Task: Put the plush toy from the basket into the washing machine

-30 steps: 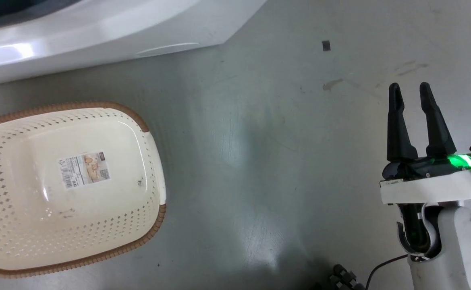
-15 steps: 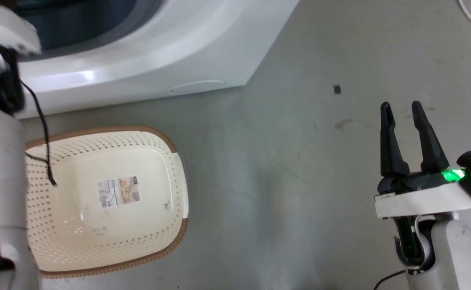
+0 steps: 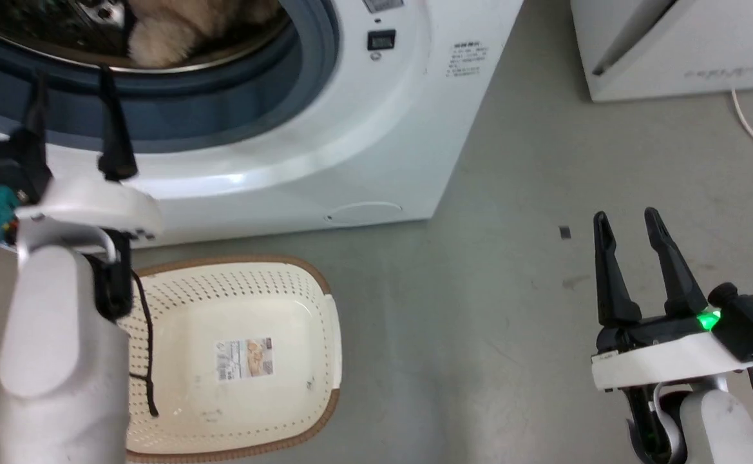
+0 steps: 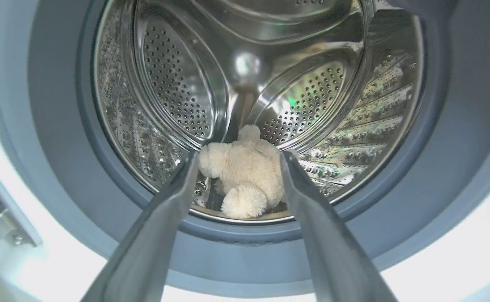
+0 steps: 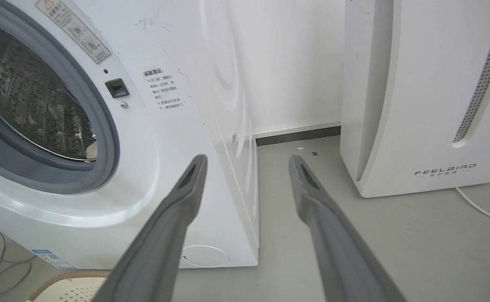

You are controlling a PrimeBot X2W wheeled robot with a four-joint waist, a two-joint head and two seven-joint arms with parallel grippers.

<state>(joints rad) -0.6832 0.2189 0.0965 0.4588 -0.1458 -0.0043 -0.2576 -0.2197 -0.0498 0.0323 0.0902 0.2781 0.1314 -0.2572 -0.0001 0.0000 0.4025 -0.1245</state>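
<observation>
Left wrist view: where's the toy?
— Fluffy cream-beige plush toy (image 4: 245, 172) lies on the bottom of the shiny perforated steel drum (image 4: 173, 96), near its front lip, inside the large white front-loading washing machine (image 3: 382, 129). Grey rubber door seal (image 4: 52, 147) rings the opening.
— Left hand?
— Left hand (image 4: 239, 157) points into the opening, fingers spread wide, gripping nothing. Toy shows between them, farther in, apart from both.
— Basket?
— Oval cream-white perforated basket (image 3: 289, 290) with a brown rim sits on the grey floor (image 3: 479, 322) just before the machine, paper label (image 3: 244, 359) on its bottom.
— Right hand?
— Right hand (image 3: 626, 218) hangs over the floor, well right of the basket, fingers parted, holding nothing. White slanted FEELBIRD appliance (image 5: 416, 105) beyond.
</observation>
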